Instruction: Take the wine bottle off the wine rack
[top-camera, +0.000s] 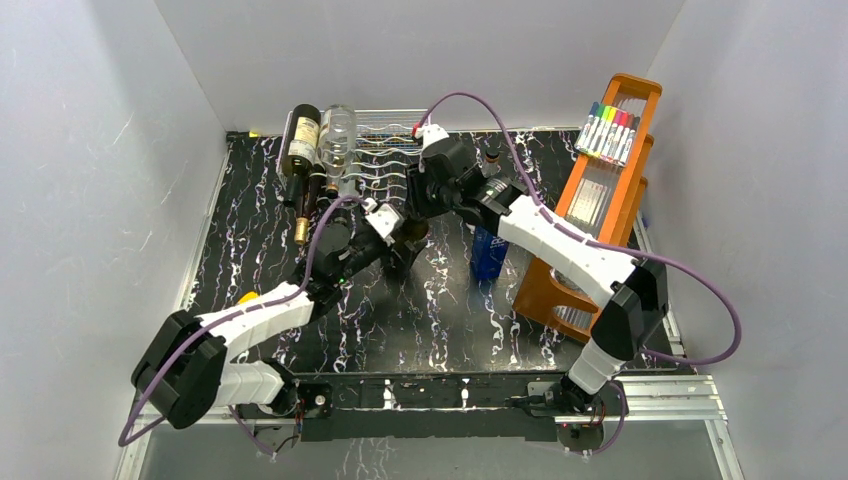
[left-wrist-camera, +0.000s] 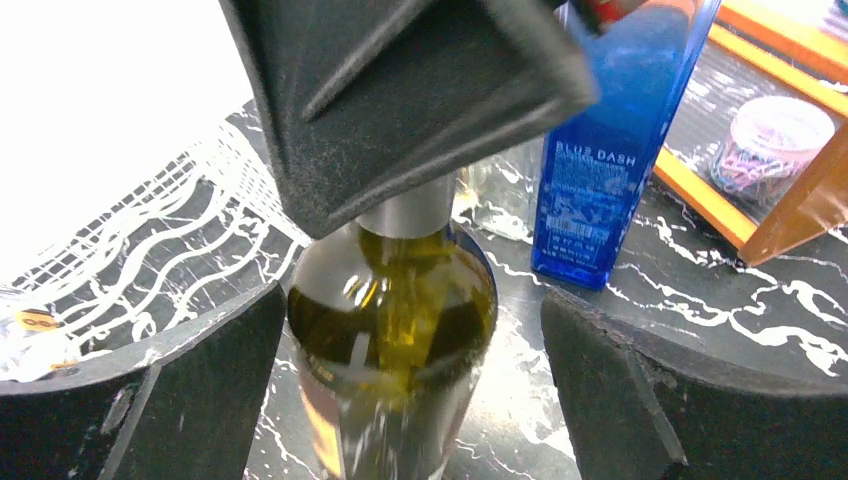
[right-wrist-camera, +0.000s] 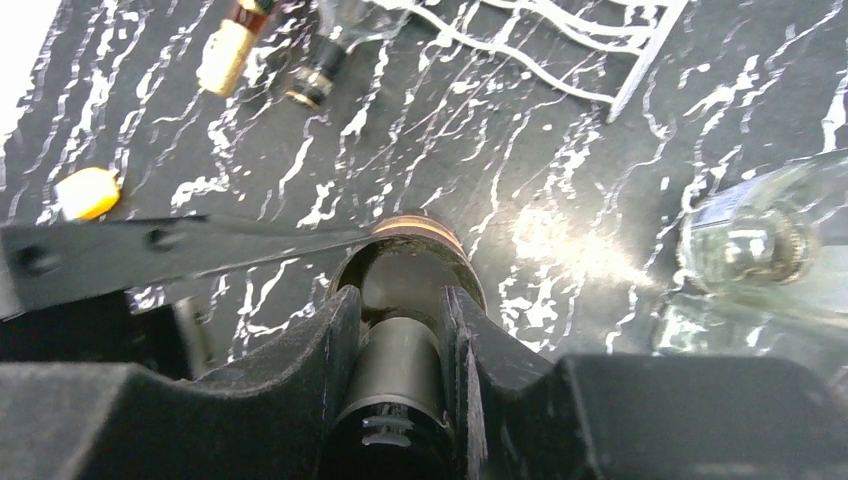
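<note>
Likely heavy, slippery, easy to break. Pinched tight by the right gripper (right-wrist-camera: 400, 310) at the thin neck of the wine bottle (left-wrist-camera: 392, 320). Left gripper (left-wrist-camera: 415, 400) spread wide around its fat body.

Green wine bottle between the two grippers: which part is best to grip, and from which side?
Grip the neck, coming down from above. The green wine bottle stands upright and its neck is narrow; the right gripper is shut on it there. Lower down it is much wider: the left gripper stands open around it.
</note>
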